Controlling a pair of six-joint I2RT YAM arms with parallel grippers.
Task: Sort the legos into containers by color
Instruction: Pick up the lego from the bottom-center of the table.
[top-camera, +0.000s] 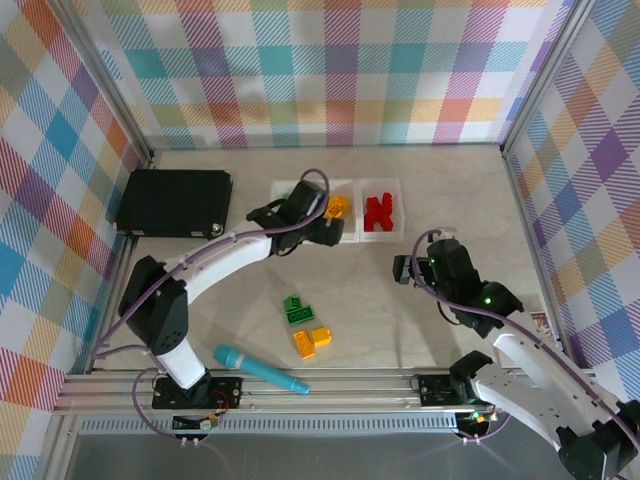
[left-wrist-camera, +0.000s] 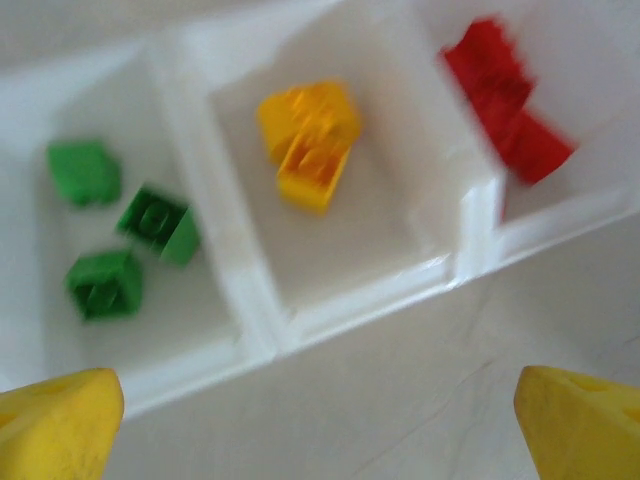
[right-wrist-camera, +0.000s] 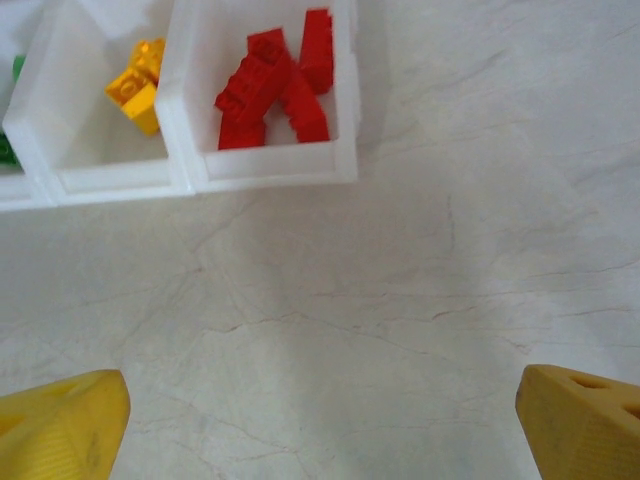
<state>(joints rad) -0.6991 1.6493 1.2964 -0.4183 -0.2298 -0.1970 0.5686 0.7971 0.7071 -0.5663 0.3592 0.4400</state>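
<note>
Three joined clear trays (top-camera: 355, 185) stand mid-table. The left tray (left-wrist-camera: 30, 330) holds three green legos (left-wrist-camera: 160, 222). In the middle tray (left-wrist-camera: 400, 250) lie yellow legos (left-wrist-camera: 310, 140), and the right tray (right-wrist-camera: 340, 120) holds several red legos (right-wrist-camera: 275, 85). On the table nearer the arms lie a loose green lego (top-camera: 296, 309) and yellow-orange legos (top-camera: 312, 341). My left gripper (top-camera: 298, 225) hovers over the trays' near edge, open and empty, its fingertips (left-wrist-camera: 55, 425) wide apart. My right gripper (top-camera: 415, 262) is open and empty over bare table right of the trays, with its fingertips (right-wrist-camera: 585, 420) spread.
A black case (top-camera: 175, 200) lies at the back left. A teal tube-shaped object (top-camera: 260, 369) rests near the front rail. Checkered walls close in the table on three sides.
</note>
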